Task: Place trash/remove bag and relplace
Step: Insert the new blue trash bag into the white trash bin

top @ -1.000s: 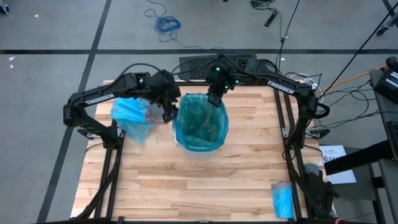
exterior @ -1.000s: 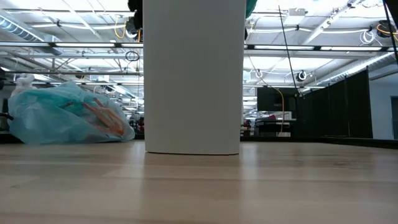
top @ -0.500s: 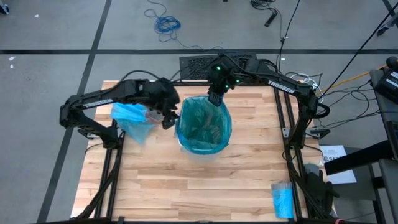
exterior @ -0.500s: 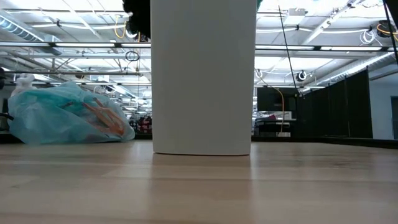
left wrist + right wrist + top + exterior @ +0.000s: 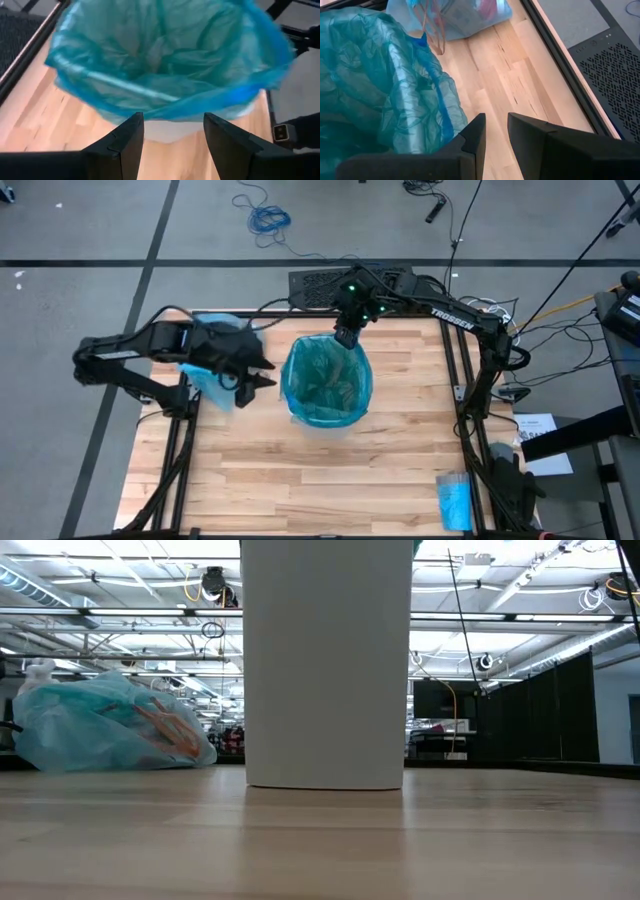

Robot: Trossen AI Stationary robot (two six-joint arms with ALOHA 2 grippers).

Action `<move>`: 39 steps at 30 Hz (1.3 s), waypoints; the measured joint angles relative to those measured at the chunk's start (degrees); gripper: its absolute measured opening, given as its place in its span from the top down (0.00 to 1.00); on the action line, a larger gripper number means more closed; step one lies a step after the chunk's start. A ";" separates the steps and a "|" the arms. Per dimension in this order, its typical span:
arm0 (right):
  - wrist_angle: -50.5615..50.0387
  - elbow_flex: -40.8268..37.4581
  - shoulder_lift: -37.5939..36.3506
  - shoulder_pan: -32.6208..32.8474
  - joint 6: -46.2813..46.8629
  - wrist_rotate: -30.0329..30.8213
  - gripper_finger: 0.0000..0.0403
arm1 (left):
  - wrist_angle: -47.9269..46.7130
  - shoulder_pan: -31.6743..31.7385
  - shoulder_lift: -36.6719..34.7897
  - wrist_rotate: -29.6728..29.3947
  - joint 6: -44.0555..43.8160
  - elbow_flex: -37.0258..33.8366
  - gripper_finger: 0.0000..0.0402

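Look at the high view: your white bin stands in the middle of the wooden table, lined with a teal-green bag folded over its rim; in the low view the bin fills the centre of the frame as a plain white wall. The light blue bag sits at the left of the table, partly under the left arm; in the low view it rests at the left edge, tied, with reddish and brown trash showing through it.

Your left gripper hangs just left of the bin, apart from the rim; in the left wrist view its fingers are spread, nothing between them, facing the lined mouth. Your right gripper is at the bin's far rim, upper centre of the frame; in the right wrist view its fingers stand slightly parted, empty, beside the liner. A small blue roll lies at the lower right corner.
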 joint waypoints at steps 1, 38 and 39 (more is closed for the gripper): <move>0.00 0.01 0.00 0.00 0.04 -0.01 0.82 | 0.35 -0.99 -0.07 -0.59 -0.60 0.00 0.50; -2.75 -11.68 -20.37 -9.94 -16.79 -9.61 0.82 | 13.88 -28.82 12.93 -28.55 -78.02 0.00 0.55; -1.92 -13.01 -20.30 -9.96 -17.43 -9.92 0.82 | 15.02 -29.83 14.14 -29.24 -78.32 0.00 0.55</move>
